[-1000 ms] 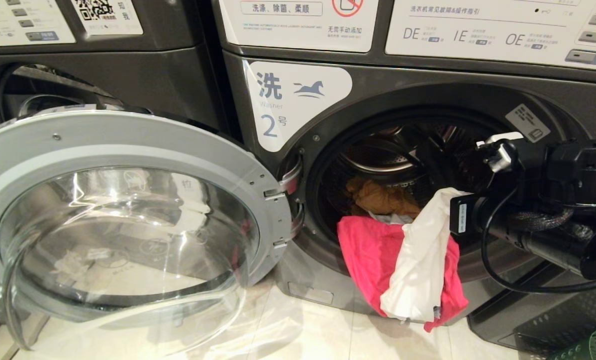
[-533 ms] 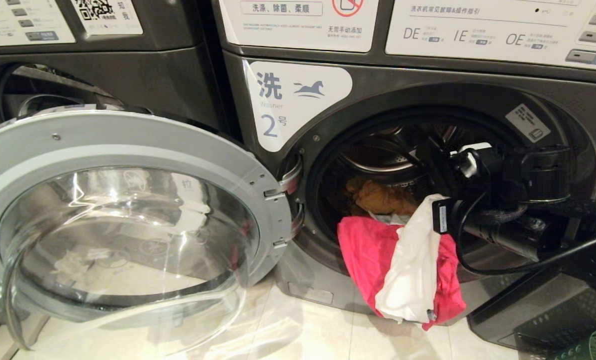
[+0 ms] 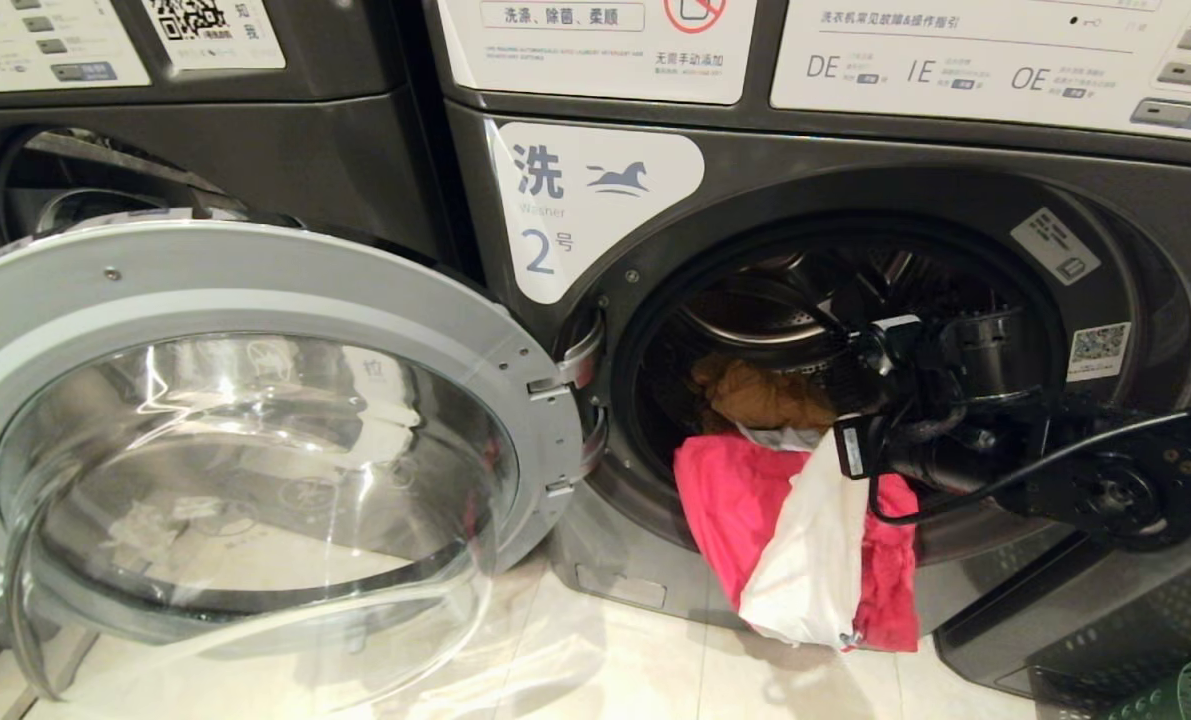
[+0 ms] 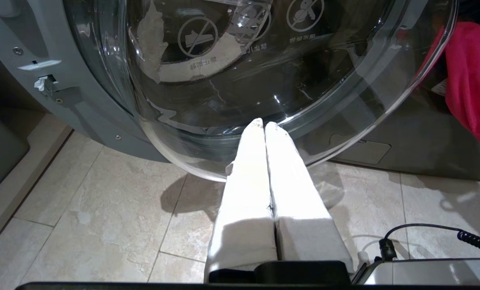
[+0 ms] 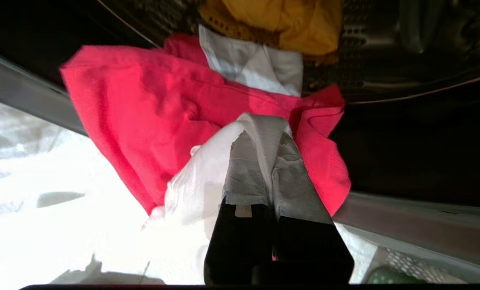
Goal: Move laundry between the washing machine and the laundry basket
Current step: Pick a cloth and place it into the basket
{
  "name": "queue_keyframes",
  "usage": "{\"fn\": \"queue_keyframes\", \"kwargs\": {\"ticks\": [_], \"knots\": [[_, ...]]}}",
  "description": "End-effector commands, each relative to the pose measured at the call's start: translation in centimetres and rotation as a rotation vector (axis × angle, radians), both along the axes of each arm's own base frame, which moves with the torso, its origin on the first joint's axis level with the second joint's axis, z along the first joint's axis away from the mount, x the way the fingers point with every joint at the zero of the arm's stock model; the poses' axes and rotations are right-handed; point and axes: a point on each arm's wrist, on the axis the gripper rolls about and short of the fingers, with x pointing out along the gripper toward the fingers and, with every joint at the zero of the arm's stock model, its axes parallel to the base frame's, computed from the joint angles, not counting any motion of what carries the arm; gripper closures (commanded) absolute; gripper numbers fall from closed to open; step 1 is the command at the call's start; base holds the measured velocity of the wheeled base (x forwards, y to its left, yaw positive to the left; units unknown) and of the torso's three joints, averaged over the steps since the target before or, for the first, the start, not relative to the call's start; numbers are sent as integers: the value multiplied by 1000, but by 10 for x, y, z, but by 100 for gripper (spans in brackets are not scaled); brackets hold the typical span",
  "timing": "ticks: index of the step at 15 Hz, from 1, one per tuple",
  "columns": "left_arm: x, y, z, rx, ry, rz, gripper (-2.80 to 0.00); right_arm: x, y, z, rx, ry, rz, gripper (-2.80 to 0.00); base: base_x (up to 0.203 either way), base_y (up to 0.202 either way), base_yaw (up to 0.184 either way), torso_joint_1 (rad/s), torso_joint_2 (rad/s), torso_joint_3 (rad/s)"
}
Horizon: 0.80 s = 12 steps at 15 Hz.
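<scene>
White cloth point(image 3: 800, 550) is clamped in my right pincer point(image 5: 264, 133): the fingers point(image 5: 244, 169) are pressed together on a fold of it, just above the front lip of the washing machine point(image 3: 855, 180) opening. Below the grip, the white garment hangs over the lip and down the machine's front, ending just above the floor point(image 3: 605, 660). It lies over the red-pink garment point(image 3: 730, 500), which is also draped across the lip and down the front. The mustard garment point(image 3: 760, 395) sits deeper in the drum, behind both. The round glass door point(image 3: 245, 440) stands swung open at the machine's left side. My left pincer point(image 4: 264, 127) is closed and empty, low over the floor tiles, pointing at the open door's lower edge. A corner of the green basket point(image 3: 1190, 695) shows on the floor at the machine's right side.
</scene>
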Motion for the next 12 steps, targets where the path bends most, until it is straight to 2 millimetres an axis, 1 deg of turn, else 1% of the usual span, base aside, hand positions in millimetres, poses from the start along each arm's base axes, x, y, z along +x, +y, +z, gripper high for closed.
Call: {"fn": "queue_keyframes", "kwargs": {"ticks": [1, 5, 8, 10, 12], "knots": [[0, 0, 0, 1, -1, 0, 0, 12, 4, -12, -17, 27, -13, 0, 0, 0, 0, 0, 0, 0], [0, 0, 0, 1, -1, 0, 0, 29, 9, -29, -70, 63, -74, 0, 0, 0, 0, 0, 0, 0], [0, 0, 0, 1, -1, 0, 0, 37, 10, -41, -122, 137, -111, 0, 0, 0, 0, 0, 0, 0], [0, 0, 0, 1, -1, 0, 0, 52, 14, -49, -130, 159, -122, 0, 0, 0, 0, 0, 0, 0], [0, 0, 0, 1, -1, 0, 0, 69, 4, -47, -138, 166, -153, 0, 0, 0, 0, 0, 0, 0]]}}
